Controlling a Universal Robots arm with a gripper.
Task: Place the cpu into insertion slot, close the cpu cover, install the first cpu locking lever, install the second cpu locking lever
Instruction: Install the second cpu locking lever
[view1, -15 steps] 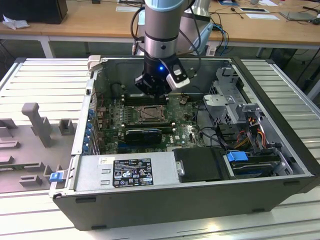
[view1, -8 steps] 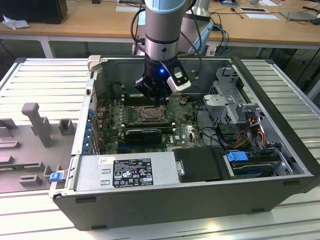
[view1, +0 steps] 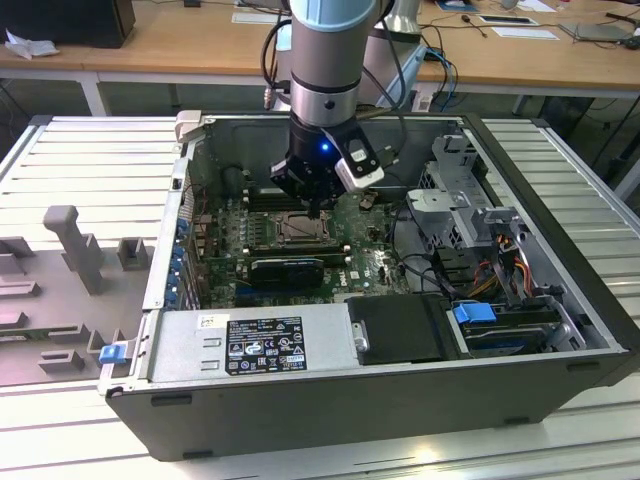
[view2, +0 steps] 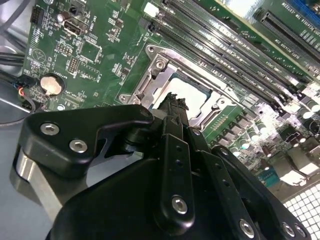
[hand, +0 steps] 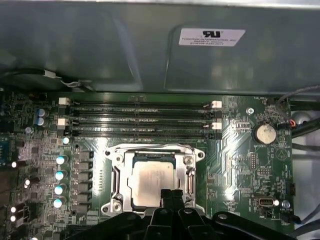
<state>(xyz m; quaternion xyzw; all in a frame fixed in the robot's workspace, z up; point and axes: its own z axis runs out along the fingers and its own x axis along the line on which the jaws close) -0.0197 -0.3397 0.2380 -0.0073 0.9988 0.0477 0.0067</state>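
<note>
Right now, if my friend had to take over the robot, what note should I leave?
Gripper: fingers shut together, holding nothing that I can see, tips right at the edge of the slot.
Cpu: lying flat in the slot.
Cover: down around the cpu.
Done: cpu placed, cover looks closed.
Left: the two locking levers. I cannot tell whether either one is latched, so check them.

An open grey computer case (view1: 560, 300) lies on a ribbed metal table (view1: 80, 160), its green motherboard (hand: 240, 165) exposed. Long black memory slots (hand: 140, 120) run side by side, and a round coin battery (hand: 264, 133) sits near them. A silver-grey power supply (view1: 400, 328) lies along the case's near wall.
</note>
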